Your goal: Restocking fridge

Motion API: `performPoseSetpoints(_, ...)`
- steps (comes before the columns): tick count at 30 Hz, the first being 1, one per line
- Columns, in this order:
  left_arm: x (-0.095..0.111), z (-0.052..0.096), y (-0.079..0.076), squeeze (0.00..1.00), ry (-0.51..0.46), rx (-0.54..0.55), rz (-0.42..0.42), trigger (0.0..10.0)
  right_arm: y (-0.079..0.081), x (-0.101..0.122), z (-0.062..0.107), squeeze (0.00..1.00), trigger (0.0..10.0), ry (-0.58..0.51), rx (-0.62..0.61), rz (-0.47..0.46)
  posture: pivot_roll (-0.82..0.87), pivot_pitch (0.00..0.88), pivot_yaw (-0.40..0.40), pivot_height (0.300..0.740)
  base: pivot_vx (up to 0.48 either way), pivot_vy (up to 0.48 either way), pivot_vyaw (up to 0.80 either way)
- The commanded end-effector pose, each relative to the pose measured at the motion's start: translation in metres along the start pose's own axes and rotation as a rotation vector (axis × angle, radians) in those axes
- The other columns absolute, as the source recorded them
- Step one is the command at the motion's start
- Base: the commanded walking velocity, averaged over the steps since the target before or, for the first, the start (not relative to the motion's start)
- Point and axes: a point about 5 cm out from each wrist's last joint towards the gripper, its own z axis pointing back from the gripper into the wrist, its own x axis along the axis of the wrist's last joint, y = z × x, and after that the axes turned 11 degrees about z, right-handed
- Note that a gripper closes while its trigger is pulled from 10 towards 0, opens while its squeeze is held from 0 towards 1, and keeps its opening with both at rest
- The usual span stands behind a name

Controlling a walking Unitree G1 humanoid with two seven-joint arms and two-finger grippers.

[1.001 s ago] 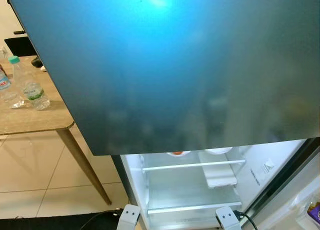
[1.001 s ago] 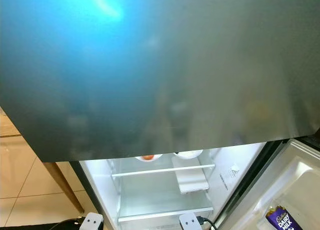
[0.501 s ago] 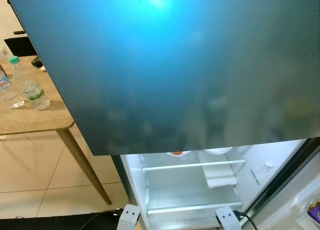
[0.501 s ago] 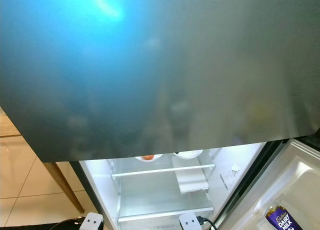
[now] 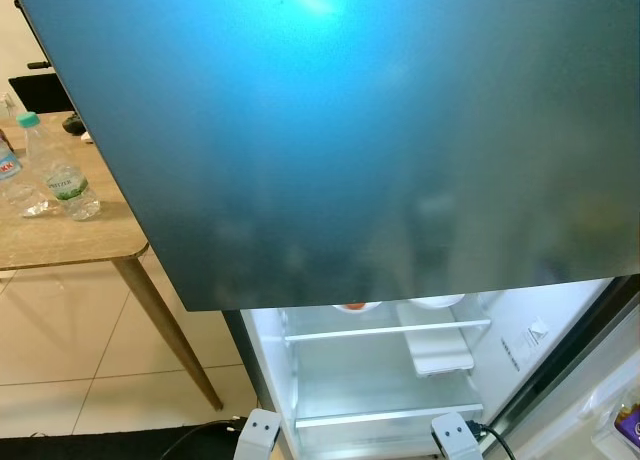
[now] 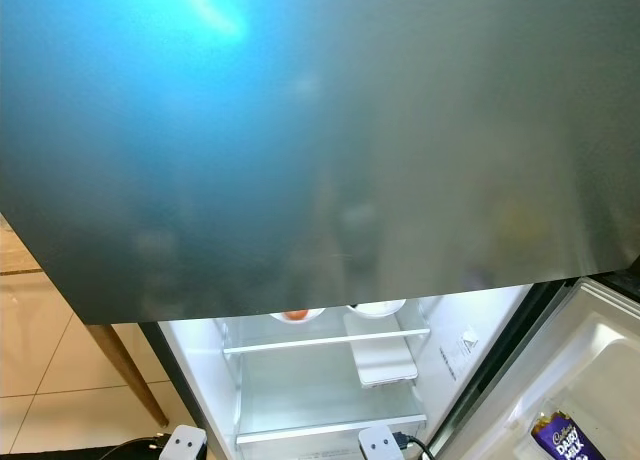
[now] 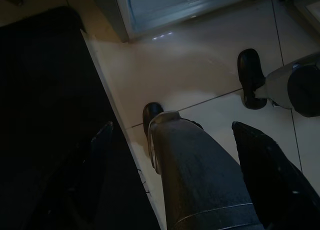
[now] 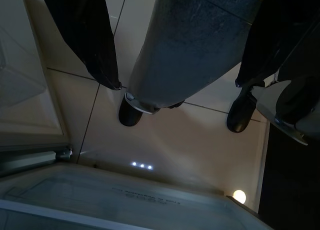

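Note:
The fridge's dark upper door (image 5: 380, 140) is closed and takes up most of the eye views. Below it the lit lower compartment (image 5: 380, 380) stands open, with glass shelves (image 5: 385, 332), a white tray (image 5: 440, 352) and two white bowls (image 5: 437, 302) at the back, one holding something red (image 5: 352, 306). A purple chocolate bar (image 6: 563, 440) sits in the open door's shelf at the right. Both arms hang by my legs. My left gripper (image 7: 172, 125) and right gripper (image 8: 176, 83) are open and empty above the tiled floor.
A wooden table (image 5: 70, 242) stands to the left of the fridge with a clear water bottle (image 5: 60, 172) and a second bottle (image 5: 8, 165) on it. One slanted table leg (image 5: 165, 325) reaches toward the fridge. A dark mat (image 5: 100, 446) lies on the floor.

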Motion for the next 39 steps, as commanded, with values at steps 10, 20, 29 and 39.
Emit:
performPoseSetpoints(10, -0.0020, -0.0002, -0.0010, 0.00, 0.006, 0.001, 0.003, 10.0, 0.0027, -0.0027, -0.0002, 0.00, 10.0, 0.012, 0.004, -0.017, -0.02, 0.000, 0.011, 0.740, 0.000, 0.000, 0.00)
performPoseSetpoints(20, -0.0020, -0.0003, -0.0011, 0.00, 0.005, 0.001, 0.004, 10.0, 0.0026, -0.0026, -0.0002, 0.00, 10.0, 0.012, 0.004, -0.017, -0.02, 0.000, 0.009, 0.740, 0.000, 0.000, 0.00)
performPoseSetpoints(29, -0.0019, -0.0003, -0.0013, 0.00, 0.005, 0.002, 0.003, 10.0, 0.0024, -0.0025, -0.0002, 0.00, 10.0, 0.012, 0.003, -0.017, -0.02, 0.000, 0.011, 0.740, 0.000, 0.000, 0.00)
performPoseSetpoints(39, -0.0017, -0.0002, -0.0009, 0.00, 0.005, 0.002, 0.003, 10.0, 0.0023, -0.0021, -0.0003, 0.00, 10.0, 0.012, 0.003, -0.016, -0.02, 0.000, 0.009, 0.740, 0.000, 0.000, 0.00)
